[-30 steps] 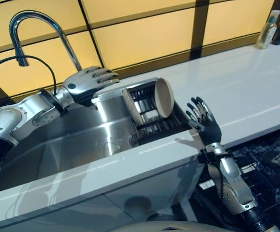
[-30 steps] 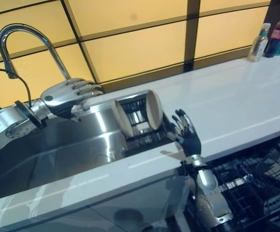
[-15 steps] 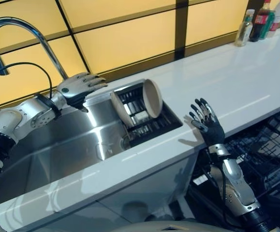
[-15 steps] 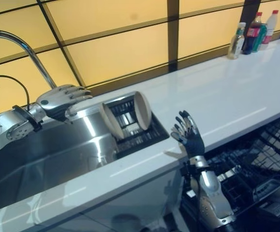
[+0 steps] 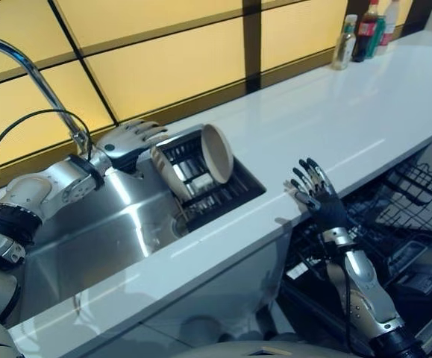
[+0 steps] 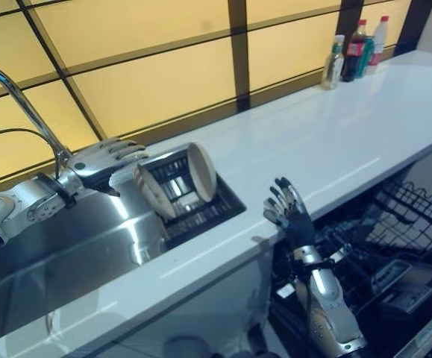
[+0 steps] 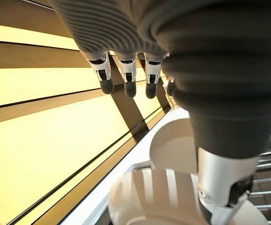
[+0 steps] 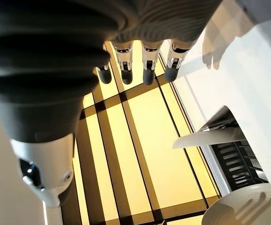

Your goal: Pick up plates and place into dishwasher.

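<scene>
Plates [image 5: 217,153] upright in rack | left hand [image 5: 126,139] flat beside | right hand [image 5: 318,195] raised, splayed

Both arms are showing silver-grey shells with dark joint bands. The left hand [image 5: 123,142] and right hand [image 5: 318,196] are wearing dark ribbed covers behind silver fingers [image 7: 102,70], each ending in a dark tip.

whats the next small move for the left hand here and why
Probably ease the left hand down toward the nearer plate and close on its rim. Both plates stand on edge in the rack in the sink, the hand hovers open beside them holding nothing, and the right hand is open by the counter edge above the dishwasher rack.
</scene>
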### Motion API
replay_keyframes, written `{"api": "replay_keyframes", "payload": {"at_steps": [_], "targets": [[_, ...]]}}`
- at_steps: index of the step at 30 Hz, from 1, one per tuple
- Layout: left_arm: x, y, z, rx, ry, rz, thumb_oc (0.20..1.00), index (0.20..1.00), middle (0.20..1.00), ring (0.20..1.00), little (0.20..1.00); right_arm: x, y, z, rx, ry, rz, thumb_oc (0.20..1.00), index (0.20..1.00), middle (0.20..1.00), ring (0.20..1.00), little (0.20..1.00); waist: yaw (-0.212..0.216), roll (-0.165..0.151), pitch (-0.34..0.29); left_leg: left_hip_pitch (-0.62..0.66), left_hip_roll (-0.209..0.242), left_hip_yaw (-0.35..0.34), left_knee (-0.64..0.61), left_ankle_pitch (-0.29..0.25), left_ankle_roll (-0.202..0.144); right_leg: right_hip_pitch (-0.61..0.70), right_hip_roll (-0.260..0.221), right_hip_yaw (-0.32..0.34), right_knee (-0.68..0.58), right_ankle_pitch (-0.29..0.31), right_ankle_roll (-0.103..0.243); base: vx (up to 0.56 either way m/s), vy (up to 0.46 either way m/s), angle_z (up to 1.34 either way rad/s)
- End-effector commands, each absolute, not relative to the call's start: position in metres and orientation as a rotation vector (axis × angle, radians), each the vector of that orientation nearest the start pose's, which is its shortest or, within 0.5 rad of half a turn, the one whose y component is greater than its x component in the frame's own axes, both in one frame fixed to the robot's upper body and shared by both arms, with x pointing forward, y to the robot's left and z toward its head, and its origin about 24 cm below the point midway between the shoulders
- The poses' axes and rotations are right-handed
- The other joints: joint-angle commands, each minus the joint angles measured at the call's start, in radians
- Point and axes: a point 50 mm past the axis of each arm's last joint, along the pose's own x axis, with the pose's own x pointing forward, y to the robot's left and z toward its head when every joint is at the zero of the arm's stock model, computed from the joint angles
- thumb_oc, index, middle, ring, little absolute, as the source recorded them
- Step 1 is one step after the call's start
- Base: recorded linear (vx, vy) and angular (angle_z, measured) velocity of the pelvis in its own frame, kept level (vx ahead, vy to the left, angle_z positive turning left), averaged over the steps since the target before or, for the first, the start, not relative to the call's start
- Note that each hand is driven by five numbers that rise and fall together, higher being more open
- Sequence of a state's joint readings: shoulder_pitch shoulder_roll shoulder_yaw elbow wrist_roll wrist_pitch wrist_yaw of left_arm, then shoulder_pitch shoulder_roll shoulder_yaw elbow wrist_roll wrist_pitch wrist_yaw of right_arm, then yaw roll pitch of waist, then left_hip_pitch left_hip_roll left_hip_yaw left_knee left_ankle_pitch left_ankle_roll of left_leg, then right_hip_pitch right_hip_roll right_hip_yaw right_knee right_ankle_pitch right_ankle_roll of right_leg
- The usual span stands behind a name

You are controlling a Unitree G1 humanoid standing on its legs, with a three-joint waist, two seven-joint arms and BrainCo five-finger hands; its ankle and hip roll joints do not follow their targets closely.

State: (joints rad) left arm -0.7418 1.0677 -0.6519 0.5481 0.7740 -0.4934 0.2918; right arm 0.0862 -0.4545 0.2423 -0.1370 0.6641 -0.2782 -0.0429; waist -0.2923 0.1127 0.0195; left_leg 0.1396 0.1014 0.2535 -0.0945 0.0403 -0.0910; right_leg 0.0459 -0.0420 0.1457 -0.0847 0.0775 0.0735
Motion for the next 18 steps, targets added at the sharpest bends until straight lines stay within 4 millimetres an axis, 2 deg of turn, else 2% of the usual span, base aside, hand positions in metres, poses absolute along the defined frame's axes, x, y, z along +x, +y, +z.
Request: {"api": "replay_keyframes", "payload": {"at_steps": [1, 9, 18], "targets": [[0.337, 0.278, 0.179, 1.938, -0.415, -0.277, 1.0, 1.0, 1.0, 1.0, 1.0, 0.23, -0.18, 0.099, 0.29, -0.293, 0.22, 1.0, 1.0, 1.0, 1.0, 1.0, -0.018, -0.028, 0.015, -0.018, -0.007, 0.009, 0.031, -0.076, 0.057, -0.066, -0.061, -0.005, 0.113, -0.059, 0.118, 0.06, -0.005, -0.15], [0.339, 0.283, 0.169, 1.931, -0.252, -0.337, 1.0, 1.0, 1.0, 1.0, 1.0, 0.229, -0.179, 0.101, 0.286, -0.283, 0.229, 1.0, 1.0, 1.0, 1.0, 1.0, -0.025, -0.02, 0.029, -0.021, -0.004, 0.009, 0.04, -0.078, 0.057, -0.068, -0.058, -0.009, 0.12, -0.063, 0.116, 0.04, -0.009, -0.03], [0.338, 0.292, 0.161, 1.972, -0.221, -0.335, 1.0, 1.0, 1.0, 1.0, 1.0, 0.227, -0.183, 0.098, 0.283, -0.271, 0.23, 1.0, 1.0, 1.0, 1.0, 1.0, -0.038, -0.014, 0.036, -0.019, -0.003, 0.013, 0.042, -0.077, 0.055, -0.068, -0.056, -0.013, 0.125, -0.066, 0.114, 0.03, -0.008, 0.0]]}}
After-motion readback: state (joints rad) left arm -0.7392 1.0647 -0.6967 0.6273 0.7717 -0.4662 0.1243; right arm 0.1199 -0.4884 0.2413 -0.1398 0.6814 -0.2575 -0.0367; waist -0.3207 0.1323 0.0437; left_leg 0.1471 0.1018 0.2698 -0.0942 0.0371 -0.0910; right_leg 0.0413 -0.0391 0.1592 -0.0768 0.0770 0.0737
